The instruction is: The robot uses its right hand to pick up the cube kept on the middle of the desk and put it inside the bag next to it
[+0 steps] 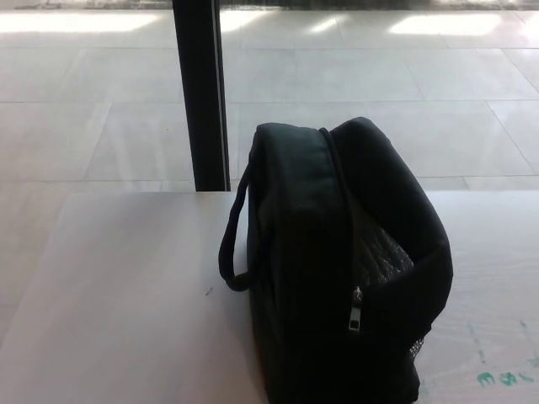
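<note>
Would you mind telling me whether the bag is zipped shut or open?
Open: the bag gapes along its zip, showing grey lining inside.

Tiled hall, pale desk, black post.

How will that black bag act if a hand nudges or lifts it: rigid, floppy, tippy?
Probably soft-sided: the black bag is fabric and its unzipped opening sags. Likely to slide rather than tip, since it sits broad on the desk. Lifted by the side strap, it would probably hang lopsided. Weight can't be judged; the contents are hidden.
</note>
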